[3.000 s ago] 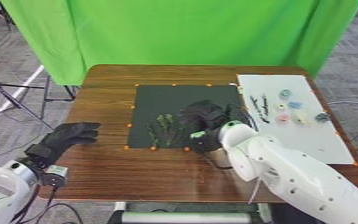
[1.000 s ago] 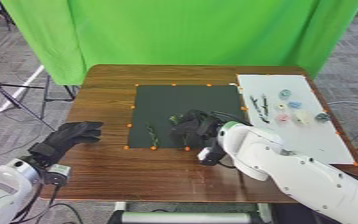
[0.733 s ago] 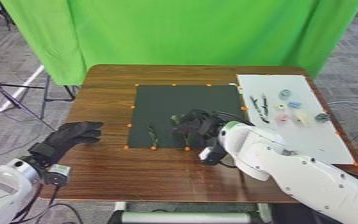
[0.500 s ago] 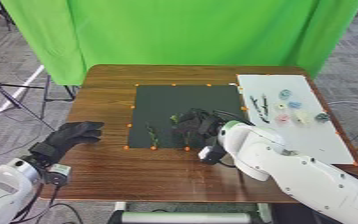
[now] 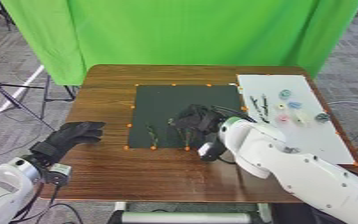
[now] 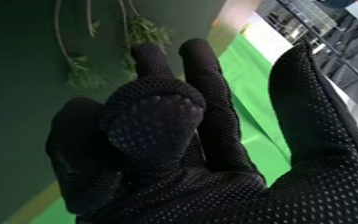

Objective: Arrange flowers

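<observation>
- Compared with the frame just before, the right hand (image 5: 197, 118) has shifted a little farther from the robot, and more of the nearest greenery shows beside it.
- Over the brown table (image 5: 95, 172), the left hand (image 5: 76, 134) lies open, well to the left of the right hand, its fingers relaxed.
- Green sprigs (image 5: 152, 135) lie left of the right hand and nearer the robot: slim, with small leaves, set apart from the glove.
- More greenery (image 5: 187, 135) lies just on the robot's side of the right hand, partly covered by it; the wrist view shows thin pale stems with fine, feathery green leaves past the fingers.
- Loosely open, the right hand has some fingers straight, others bent, and the thumb spread away; nothing shows in its grip.
- Beneath and around that hand, a dark mat (image 5: 171, 97) bears the greenery, with small orange marks along its edges.
- Right of the hand, a white sheet (image 5: 313, 145) carries dark, crooked twigs (image 5: 264, 106) on its nearer side; beyond them from the hand sit small pieces, one teal (image 5: 286, 93), one blue (image 5: 294, 105), one pink (image 5: 283, 118) and one grey-green (image 5: 323, 117).
- Farthest from the hand hangs a bright green curtain (image 5: 193, 35).
</observation>
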